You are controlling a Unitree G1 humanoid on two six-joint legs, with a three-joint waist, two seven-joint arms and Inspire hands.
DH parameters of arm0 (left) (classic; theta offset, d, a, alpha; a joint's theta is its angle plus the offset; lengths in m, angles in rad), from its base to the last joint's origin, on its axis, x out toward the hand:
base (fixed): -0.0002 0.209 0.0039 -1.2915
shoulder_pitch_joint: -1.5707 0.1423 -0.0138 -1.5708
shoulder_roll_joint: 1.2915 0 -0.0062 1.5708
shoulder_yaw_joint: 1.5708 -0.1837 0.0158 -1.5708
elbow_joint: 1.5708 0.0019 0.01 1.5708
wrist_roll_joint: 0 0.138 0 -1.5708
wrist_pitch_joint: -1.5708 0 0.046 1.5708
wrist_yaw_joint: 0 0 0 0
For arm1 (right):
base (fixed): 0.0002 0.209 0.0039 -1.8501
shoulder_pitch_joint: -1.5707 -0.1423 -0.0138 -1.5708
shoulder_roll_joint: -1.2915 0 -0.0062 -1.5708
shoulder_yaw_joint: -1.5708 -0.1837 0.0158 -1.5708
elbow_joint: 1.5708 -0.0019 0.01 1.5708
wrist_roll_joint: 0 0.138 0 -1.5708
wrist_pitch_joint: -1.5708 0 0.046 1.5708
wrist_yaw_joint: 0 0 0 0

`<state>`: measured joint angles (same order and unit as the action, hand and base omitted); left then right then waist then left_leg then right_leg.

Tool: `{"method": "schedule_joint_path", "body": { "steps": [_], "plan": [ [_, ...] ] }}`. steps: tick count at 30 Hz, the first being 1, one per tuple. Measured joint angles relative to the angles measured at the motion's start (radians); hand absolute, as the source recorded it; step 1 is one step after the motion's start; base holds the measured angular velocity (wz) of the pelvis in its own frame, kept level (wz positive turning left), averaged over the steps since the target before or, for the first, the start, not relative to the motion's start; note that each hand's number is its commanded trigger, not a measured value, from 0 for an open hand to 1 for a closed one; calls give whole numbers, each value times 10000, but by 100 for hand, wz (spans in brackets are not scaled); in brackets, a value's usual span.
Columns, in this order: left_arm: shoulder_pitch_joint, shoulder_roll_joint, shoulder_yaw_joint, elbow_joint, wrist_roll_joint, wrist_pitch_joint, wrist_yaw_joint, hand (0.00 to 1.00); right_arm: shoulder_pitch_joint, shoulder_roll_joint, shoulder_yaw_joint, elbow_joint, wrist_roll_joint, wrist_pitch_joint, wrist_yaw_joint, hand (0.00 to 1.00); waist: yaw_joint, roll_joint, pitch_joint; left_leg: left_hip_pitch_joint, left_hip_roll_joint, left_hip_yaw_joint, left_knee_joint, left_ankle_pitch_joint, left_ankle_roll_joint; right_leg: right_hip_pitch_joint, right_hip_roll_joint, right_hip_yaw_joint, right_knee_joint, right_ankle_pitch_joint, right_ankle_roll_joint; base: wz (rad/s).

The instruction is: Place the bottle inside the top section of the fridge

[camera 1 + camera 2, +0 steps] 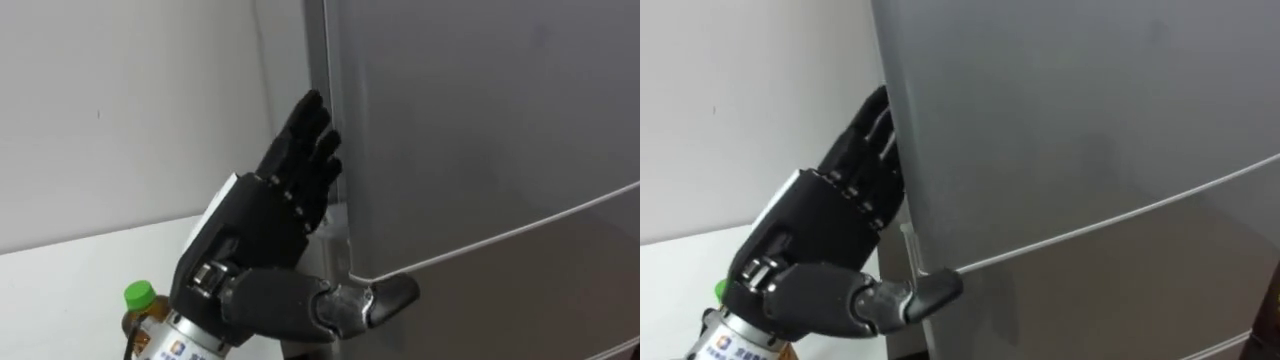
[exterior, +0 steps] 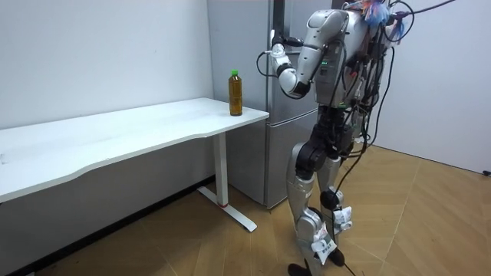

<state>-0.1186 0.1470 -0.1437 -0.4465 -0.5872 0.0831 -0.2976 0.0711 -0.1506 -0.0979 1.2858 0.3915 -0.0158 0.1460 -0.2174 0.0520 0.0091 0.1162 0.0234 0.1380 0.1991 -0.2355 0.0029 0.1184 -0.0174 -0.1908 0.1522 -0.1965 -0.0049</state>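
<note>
Standing on the wooden floor (image 2: pixel 192 245) directly before the tall grey metal fridge (image 2: pixel 280 153), the robot has its left arm raised to the level of the upper door (image 1: pixel 480 110). The fridge stands just beside the end of the long white table (image 2: pixel 115 138), against the pale wall (image 1: pixel 120 100).

Left hand (image 1: pixel 255 225): held flat and upright at the left edge of the upper door. Its fingers (image 1: pixel 310 140) are straight and close together, pointing upward along that edge. In the right eye view the tips pass behind the edge and cannot be seen. The thumb (image 1: pixel 385 297) is stretched out sideways, with its tip resting on the door front just at the thin pale seam (image 1: pixel 500 235) that divides the upper door from the lower door (image 1: pixel 540 300). Nothing is held in this hand.

Fridge: the upper door is slightly ajar and the lower door is closed, but the contents cannot be told.

Task item: the clear plastic bottle with a green cap (image 2: pixel 235 93) stands upright on the table, near the end closest to the fridge and close to the table's front edge. It is apart from the hand. It is filled with amber-brown liquid up to the shoulder, and the cap is on. In the left eye view the cap and neck show below the raised wrist, the rest being covered by the forearm.
</note>
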Motion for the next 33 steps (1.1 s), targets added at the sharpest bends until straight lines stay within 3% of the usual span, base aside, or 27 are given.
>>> {"method": "schedule_joint_path", "body": {
  "steps": [7, 8, 10, 11, 22, 25, 27, 33],
  "plan": [
    [7, 6, -475, 25, 19, 35, -346, 0, 6, -17, 82, -102, 10, 105, 4, 0, -6, -38, 11, 1, -4, 9, -11, 0, 0, 19, -11, -42, -3, 1, 0, 0],
    [7, 7, -483, 48, 19, 35, -346, 35, -7, -20, 109, -101, 6, 104, 4, 0, -7, -46, 13, 1, -4, 8, -11, 0, 0, 19, -11, -41, -3, 1, 1, 0],
    [8, 4, -575, 148, 19, 36, -346, 82, -18, -24, 185, -102, 2, 102, 4, 0, -7, -77, 20, -1, -5, 9, -13, 0, 0, 22, -13, -42, -3, 1, 1, 0],
    [7, 4, -583, 148, 18, 35, -347, 100, -21, -23, 195, -102, 2, 102, 3, 0, -6, -84, 25, -2, -6, 9, -13, 0, 0, 21, -14, -42, -3, 1, 1, 0],
    [64, -80, -808, 374, -83, -4, -314, 100, -130, -42, 605, -91, 7, 107, -3, 0, 38, -245, 41, -12, -17, 11, -14, 0, 0, 24, -19, -60, -12, 1, 3, 0],
    [64, -85, -797, 389, -69, -15, -240, 87, -128, -54, 728, -92, 16, 101, -11, 0, 29, -248, 38, -11, -16, 11, -12, 0, 0, 24, -16, -59, -10, 1, 3, 0],
    [65, -86, -788, 394, -74, -15, -201, 89, -131, -63, 761, -97, 17, 96, -12, 0, 35, -247, 37, -13, -14, 10, -12, 0, 0, 25, -14, -63, -10, 1, 3, 0],
    [64, -97, -761, 514, -77, -96, -167, 83, -132, -66, 768, -98, 15, 99, -12, 0, 42, -181, -5, -14, -15, 12, -14, 0, 0, 32, -16, -66, -8, 1, 3, 0]
  ]
}}
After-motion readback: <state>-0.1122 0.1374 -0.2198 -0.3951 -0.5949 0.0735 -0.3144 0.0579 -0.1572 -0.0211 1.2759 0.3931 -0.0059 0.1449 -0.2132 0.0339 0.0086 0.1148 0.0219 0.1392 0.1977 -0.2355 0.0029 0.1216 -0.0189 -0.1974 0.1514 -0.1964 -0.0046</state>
